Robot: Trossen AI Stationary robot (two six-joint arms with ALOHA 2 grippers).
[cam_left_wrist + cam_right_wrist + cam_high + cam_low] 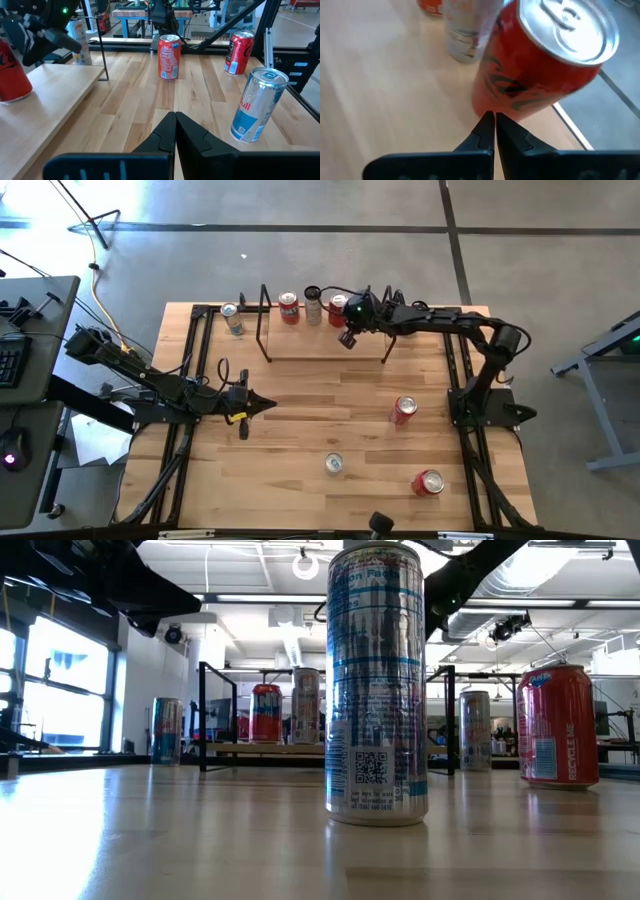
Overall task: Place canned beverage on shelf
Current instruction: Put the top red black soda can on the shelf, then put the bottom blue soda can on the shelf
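- The right arm reached from its base at the right table edge across to the far side, its forearm stretched level over the low light-wood shelf with black wire end frames (pixel 325 345).
- The right gripper (pixel 494 119) hung just in front of a red aluminium cola can (pixel 540 65) that stood on the shelf board; its two dark fingers (pixel 481 131) were pressed together, clasping nothing.
- The fingertips sat right at the foot of that red can; whether they touched it could not be told.
- Just beyond the red can, farther from the gripper, stood a pale silver can (pixel 462 32), and past that another red can (pixel 431 6), all in a row on the shelf.
- In the high view the row ran red can (pixel 289 307), pale can (pixel 313 308), red can (pixel 338 310), with the right gripper at the last one.
- A silver-and-blue slim can (pixel 232 319) stood on the table outside the shelf's left wire frame.
- The left arm lay low along the left side of the table, elbow tucked back, wrist pointing toward the table's middle.
- The left gripper (pixel 175 131) rested near the table's left centre, fingers clenched tip to tip and empty.
- Ahead of it stood a red can (pixel 169 56), a second red can (pixel 239 52) farther off, and a tall silver-blue can (pixel 258 104) nearer, all apart from it.
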